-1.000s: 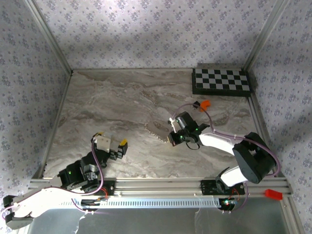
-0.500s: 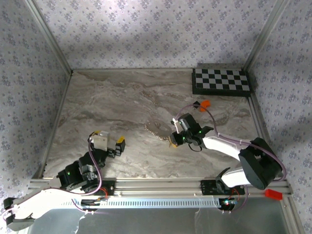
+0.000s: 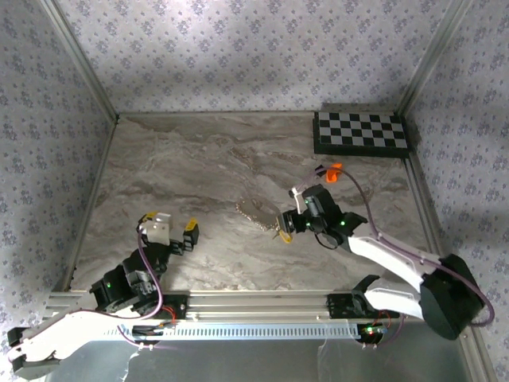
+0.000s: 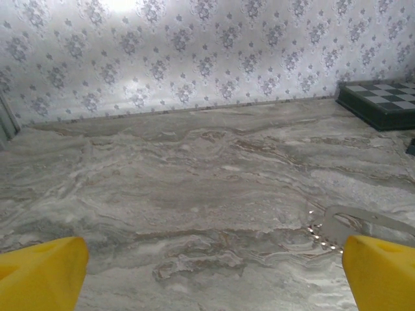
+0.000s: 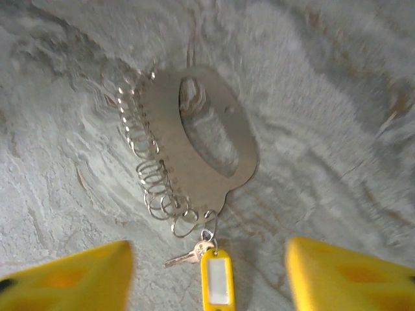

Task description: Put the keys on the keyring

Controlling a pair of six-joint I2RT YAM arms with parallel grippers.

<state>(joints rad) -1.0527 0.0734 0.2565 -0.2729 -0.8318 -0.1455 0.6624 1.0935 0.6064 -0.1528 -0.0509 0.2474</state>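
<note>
Marbled tabletop point(image 5: 324, 78): the keyring point(image 5: 159, 136) lies centre-frame in the right wrist view, a key point(image 5: 183, 258) and yellow tag point(image 5: 217, 282) at its lower end. The right gripper point(image 5: 209, 251) stands open either side of them, touching neither. The left gripper point(image 3: 169, 225) gapes empty, lower left overhead.

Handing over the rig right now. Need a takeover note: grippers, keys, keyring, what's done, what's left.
Left gripper: open, holding nothing, raised well above the near-left of the grey marble table.
Right gripper: open, holding nothing, pads apart just short of the keyring.
Flat silver metal keyring, with a row of small rings along one edge, lies flat mid-table.
Done: one small silver key with a yellow plastic tag appears hooked on the end ring.
Left: I cannot tell whether more keys remain.
</note>
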